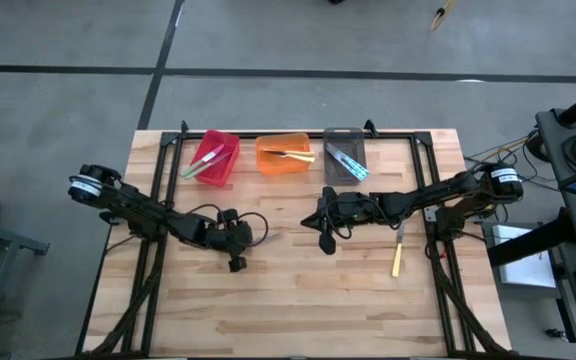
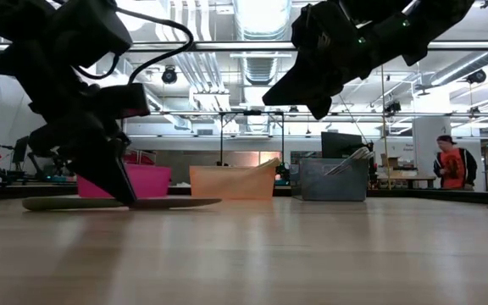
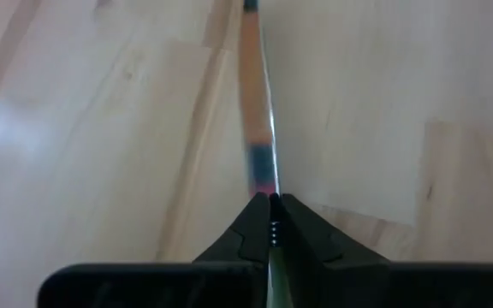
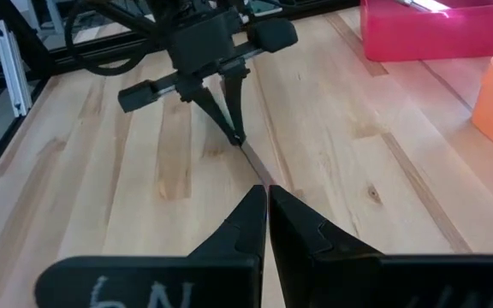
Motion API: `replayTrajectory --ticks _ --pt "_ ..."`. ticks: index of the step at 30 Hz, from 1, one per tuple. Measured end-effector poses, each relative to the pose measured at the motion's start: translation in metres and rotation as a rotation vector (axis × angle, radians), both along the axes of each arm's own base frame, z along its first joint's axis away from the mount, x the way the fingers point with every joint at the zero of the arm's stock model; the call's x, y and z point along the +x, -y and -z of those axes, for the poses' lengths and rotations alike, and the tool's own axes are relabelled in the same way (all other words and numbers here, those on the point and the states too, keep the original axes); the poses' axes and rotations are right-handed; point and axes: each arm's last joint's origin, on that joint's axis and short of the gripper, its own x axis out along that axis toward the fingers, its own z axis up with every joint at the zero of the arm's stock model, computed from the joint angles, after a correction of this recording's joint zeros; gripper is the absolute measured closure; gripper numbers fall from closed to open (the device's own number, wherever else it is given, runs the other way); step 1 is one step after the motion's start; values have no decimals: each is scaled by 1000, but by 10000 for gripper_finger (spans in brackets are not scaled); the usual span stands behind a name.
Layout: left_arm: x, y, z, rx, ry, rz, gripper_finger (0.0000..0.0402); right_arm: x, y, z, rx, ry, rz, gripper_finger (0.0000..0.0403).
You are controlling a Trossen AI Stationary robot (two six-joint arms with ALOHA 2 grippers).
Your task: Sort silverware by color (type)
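Left gripper (image 3: 272, 224) clamped on a utensil (image 3: 258, 111) lying flat, bare table (image 1: 298, 300) all round the jaws. Right gripper (image 4: 265, 224) shut, empty, raised clear.

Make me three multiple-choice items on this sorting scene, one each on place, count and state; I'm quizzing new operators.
1. Where does the yellow-handled utensil lie?
A. On the table beside the right arm
B. In the red bin
C. In the left pincer

2. How many bins stand along the table's far edge?
A. Two
B. Three
C. Five

3. What state is the left pincer in?
A. Wide open
B. Out of view
C. Shut on a utensil lying on the table

Answers: 1 A, it rests on bare wood; 2 B, red bin, orange bin, grey bin; 3 C, the wrist view shows fingers pinching the slim utensil.
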Motion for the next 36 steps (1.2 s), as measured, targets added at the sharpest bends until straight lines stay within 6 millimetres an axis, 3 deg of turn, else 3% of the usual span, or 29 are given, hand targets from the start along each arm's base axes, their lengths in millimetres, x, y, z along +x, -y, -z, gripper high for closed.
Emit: replayTrajectory --ticks 8,16,36 --pt "0 5 -2 -133 39 -111 400 -1 -1 1 -1 -14 -3 394" --pt "3 18 -6 -165 122 -101 400 0 -3 0 14 -5 -2 394" --pt "6 21 -10 -190 177 -114 401 0 -6 2 -9 -6 -23 394"
